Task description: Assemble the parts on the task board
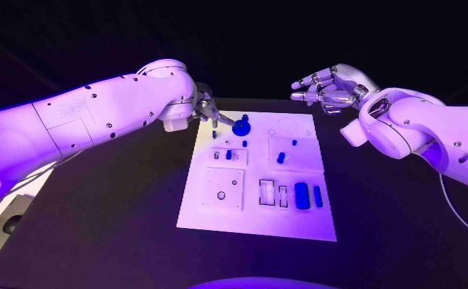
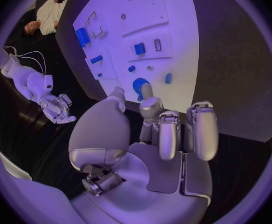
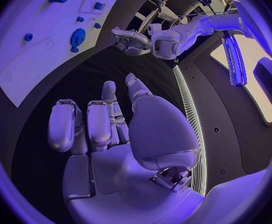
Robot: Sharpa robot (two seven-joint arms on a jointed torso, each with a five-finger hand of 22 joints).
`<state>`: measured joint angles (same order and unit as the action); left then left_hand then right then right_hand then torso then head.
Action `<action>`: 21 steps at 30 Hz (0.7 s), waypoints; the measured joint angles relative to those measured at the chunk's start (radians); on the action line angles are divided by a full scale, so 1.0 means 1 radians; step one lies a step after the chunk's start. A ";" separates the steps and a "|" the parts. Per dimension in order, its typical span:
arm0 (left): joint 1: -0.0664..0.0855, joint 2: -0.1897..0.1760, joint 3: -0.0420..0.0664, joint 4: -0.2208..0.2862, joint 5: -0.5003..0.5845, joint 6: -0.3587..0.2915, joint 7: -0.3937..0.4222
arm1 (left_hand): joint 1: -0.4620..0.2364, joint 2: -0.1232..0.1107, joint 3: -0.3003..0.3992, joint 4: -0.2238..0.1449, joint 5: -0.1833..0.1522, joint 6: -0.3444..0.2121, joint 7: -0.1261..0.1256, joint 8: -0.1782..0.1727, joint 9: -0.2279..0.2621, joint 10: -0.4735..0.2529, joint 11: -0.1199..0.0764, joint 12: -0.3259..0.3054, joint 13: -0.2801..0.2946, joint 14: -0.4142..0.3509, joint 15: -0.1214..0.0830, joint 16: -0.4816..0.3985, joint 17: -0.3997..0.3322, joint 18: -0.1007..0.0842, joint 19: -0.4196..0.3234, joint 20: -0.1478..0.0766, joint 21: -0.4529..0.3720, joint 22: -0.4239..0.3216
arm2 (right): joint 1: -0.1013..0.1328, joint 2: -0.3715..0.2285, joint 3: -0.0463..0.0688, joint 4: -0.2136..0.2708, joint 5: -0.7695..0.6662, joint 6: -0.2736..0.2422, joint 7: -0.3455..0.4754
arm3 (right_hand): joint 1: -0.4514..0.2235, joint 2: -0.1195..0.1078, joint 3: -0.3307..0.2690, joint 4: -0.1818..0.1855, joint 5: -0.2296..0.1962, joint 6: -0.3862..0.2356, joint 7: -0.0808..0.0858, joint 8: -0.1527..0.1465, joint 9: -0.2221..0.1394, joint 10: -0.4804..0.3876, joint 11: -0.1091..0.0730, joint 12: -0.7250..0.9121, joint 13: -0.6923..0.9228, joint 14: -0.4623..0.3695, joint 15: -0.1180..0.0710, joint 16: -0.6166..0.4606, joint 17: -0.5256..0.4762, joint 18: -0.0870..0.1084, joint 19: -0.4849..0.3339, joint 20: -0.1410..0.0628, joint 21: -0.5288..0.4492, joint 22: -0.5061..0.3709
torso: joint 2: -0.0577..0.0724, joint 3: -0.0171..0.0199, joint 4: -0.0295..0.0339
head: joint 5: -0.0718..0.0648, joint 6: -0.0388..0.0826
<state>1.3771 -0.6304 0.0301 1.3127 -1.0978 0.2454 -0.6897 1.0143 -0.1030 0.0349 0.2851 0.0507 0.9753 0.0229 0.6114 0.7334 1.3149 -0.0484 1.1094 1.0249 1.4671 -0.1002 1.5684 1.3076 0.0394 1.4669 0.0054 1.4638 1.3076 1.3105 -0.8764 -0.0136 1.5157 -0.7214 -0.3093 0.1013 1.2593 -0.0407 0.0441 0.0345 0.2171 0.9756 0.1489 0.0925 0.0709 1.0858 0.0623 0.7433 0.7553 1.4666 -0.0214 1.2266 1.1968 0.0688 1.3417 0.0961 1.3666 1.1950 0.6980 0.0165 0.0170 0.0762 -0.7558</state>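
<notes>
Lying in the middle of the black table (image 1: 117,235), the white rectangular task board (image 1: 255,225) is seen carrying small blue parts, a round blue knob-shaped part (image 1: 241,127) near its far edge. The left hand (image 1: 207,112) is held just beside that knob; whether contact is made cannot be told. The right hand (image 1: 326,89) is held above the table, fingers loosely curled, nothing gripped.

Matt board and tabletop, glossy arms and hands

The task board (image 1: 255,225) looks like smooth matt white plastic; its blue parts (image 1: 301,195) seem smooth plastic. The tabletop (image 1: 107,235) is dull and black. The left hand (image 2: 150,134) and the right hand (image 3: 114,129) have satiny, metallic-looking fingers (image 2: 204,129).
</notes>
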 measured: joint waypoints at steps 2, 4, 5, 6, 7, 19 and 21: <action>0.015 0.001 0.000 -0.017 0.001 0.005 -0.001 | 0.008 0.002 -0.003 0.000 0.000 0.000 0.000 0.000 0.000 0.000 0.000 0.000 0.000 0.000 0.000 0.000 0.000 0.000 0.000 0.000 0.000 0.000 | 0.000 0.002 0.000 -0.002 0.000 0.000 0.000 | 0.000 0.000 0.000 0.000 0.000 0.000 0.000 0.000 0.000 0.000 0.000 0.000 0.000 0.000 0.000 0.000 0.000 0.000 -0.001 0.001 0.000 0.000 | 0.000 0.0000 0.0000 | 0.001 0.002; 0.023 0.008 0.000 -0.040 0.002 0.010 -0.002 | 0.008 0.002 -0.003 0.000 0.000 0.000 0.000 0.000 0.000 0.000 0.000 0.000 0.000 0.000 0.000 0.000 0.000 0.000 0.000 0.000 0.000 0.000 | -0.001 0.004 -0.001 -0.004 0.000 0.000 0.000 | 0.000 0.000 0.000 0.000 0.000 0.000 0.000 0.000 0.000 0.000 0.000 0.000 0.000 0.000 0.000 0.000 0.000 0.000 -0.001 0.001 0.000 0.000 | 0.000 -0.0001 -0.0002 | 0.001 0.003; 0.026 0.014 0.000 -0.055 0.002 0.012 -0.003 | 0.008 0.002 -0.003 0.000 0.000 0.000 0.000 0.000 0.000 0.000 0.000 0.000 0.000 0.000 0.000 0.000 0.000 0.000 0.000 0.000 0.000 0.000 | -0.001 0.005 -0.001 -0.004 0.000 0.000 0.000 | 0.000 0.000 0.000 0.000 0.000 0.000 0.000 0.000 0.000 0.000 0.000 0.000 0.000 0.000 0.000 0.000 0.000 0.000 -0.001 0.001 0.000 0.000 | 0.000 -0.0005 -0.0003 | 0.002 0.004; 0.029 0.022 0.000 -0.072 0.002 0.015 -0.003 | 0.008 0.002 -0.007 0.000 0.000 0.000 0.000 0.000 0.000 0.000 0.000 0.000 0.000 0.000 0.000 0.000 0.000 0.000 0.000 0.000 0.000 0.000 | -0.001 0.006 -0.001 -0.005 0.000 0.001 0.000 | 0.000 0.000 0.000 0.000 0.000 0.000 0.000 0.000 0.000 0.000 0.000 0.000 0.000 0.000 0.000 0.000 0.000 0.000 -0.001 0.001 0.000 0.000 | 0.001 -0.0007 -0.0004 | 0.002 0.004; 0.032 0.034 0.000 -0.097 0.003 0.018 -0.004 | 0.013 0.007 -0.011 0.000 0.000 0.000 0.000 0.000 0.001 0.000 0.000 0.000 0.000 0.000 0.000 0.000 0.000 0.000 0.000 0.000 0.000 0.000 | -0.001 0.006 -0.001 -0.005 0.000 0.001 0.000 | 0.000 0.000 0.000 0.000 0.000 0.000 0.000 0.000 0.000 0.000 0.000 0.000 0.000 0.000 0.000 0.000 0.000 0.000 -0.001 0.001 0.000 0.000 | 0.001 -0.0011 -0.0005 | 0.002 0.005; 0.032 0.155 -0.033 -0.337 0.003 0.054 0.000 | 0.026 0.020 -0.017 0.000 0.000 0.000 0.000 -0.004 0.001 -0.004 0.004 -0.004 -0.003 0.000 0.000 0.000 0.000 0.000 0.000 0.000 -0.004 0.000 | -0.002 0.010 -0.001 -0.006 0.000 0.001 0.001 | 0.000 0.000 -0.003 0.003 0.012 0.000 0.000 0.000 0.000 0.000 0.000 0.000 -0.001 0.000 0.000 -0.004 0.000 0.000 -0.001 0.001 -0.004 0.000 | 0.004 -0.0030 -0.0020 | 0.010 0.012; 0.025 0.167 -0.036 -0.364 0.003 0.059 0.004 | 0.026 0.020 -0.017 0.001 0.000 0.000 0.000 -0.004 0.001 -0.004 0.004 -0.004 -0.003 0.000 0.000 0.000 0.000 0.000 0.000 0.000 -0.004 0.000 | -0.002 0.011 -0.001 -0.006 0.000 0.001 0.001 | 0.000 0.000 -0.003 0.003 0.013 0.000 0.000 0.000 0.000 0.000 0.000 0.000 -0.001 0.000 0.000 -0.004 0.000 0.000 -0.001 0.001 -0.004 0.000 | 0.004 -0.0036 -0.0021 | 0.010 0.012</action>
<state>1.4025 -0.4631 -0.0059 0.9492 -1.0946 0.3043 -0.6856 1.0407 -0.0830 0.0175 0.2858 0.0507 0.9752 0.0230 0.6073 0.7342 1.3113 -0.0448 1.1058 1.0222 1.4672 -0.1001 1.5684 1.3074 0.0393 1.4668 0.0054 1.4599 1.3075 1.3089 -0.8655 -0.0149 1.5102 -0.7213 -0.3084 0.1027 1.2594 -0.0408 0.0414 0.0373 0.2305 0.9757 0.1488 0.0925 0.0709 1.0859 0.0623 0.7433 0.7543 1.4666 -0.0214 1.2227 1.1970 0.0687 1.3409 0.0969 1.3629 1.1950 0.7016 0.0128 0.0149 0.0867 -0.7434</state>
